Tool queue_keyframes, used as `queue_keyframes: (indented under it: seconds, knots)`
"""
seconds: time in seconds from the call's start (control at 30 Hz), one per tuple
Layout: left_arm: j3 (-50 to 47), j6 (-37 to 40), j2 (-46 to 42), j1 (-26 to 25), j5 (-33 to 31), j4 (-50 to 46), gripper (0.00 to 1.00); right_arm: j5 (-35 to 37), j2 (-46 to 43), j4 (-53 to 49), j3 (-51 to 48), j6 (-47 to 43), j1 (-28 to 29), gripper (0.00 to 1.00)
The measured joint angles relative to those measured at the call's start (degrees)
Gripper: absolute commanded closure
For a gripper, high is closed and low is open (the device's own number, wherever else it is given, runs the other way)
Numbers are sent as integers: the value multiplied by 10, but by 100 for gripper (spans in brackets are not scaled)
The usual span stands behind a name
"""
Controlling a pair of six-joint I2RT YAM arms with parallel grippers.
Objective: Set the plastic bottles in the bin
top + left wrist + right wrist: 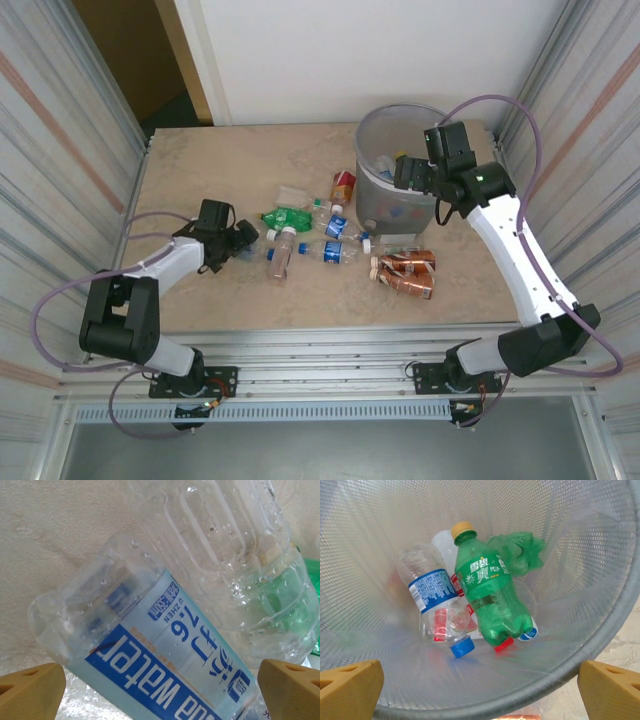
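Note:
A clear plastic bottle with a blue "water" label (pixel 165 665) lies on the table between the tan fingers (pixel 30 690) of my left gripper (pixel 160 692), which is open around it. My left gripper (pixel 243 237) sits low at the left end of the scattered plastic bottles. Behind it lie another clear bottle (pixel 225 555) and a green one (pixel 305 590). My right gripper (pixel 408 172) hangs open and empty over the bin (pixel 385 205). Inside the bin (pixel 560 680) lie a green bottle with a yellow cap (pixel 492 600) and a blue-labelled clear bottle (pixel 437 605).
Loose on the table are a green bottle (pixel 290 215), a brown-labelled one (pixel 282 256), blue-labelled ones (pixel 335 250), a red one (pixel 343 185) and two brown ones (pixel 408 275) in front of the bin. Corrugated walls stand on both sides.

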Motion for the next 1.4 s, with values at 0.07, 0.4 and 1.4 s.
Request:
queue_keyframes:
  seconds: [0.07, 0.4, 1.4]
  knots:
    - [1, 0, 8, 0, 0, 0, 1, 0, -4, 4, -6, 1, 0, 2]
    - [3, 5, 24, 3, -2, -1, 7, 0, -12, 18, -21, 10, 0, 2]
    - [-47, 92, -78, 42, -9, -10, 47, 16, -8, 23, -20, 12, 12, 2]
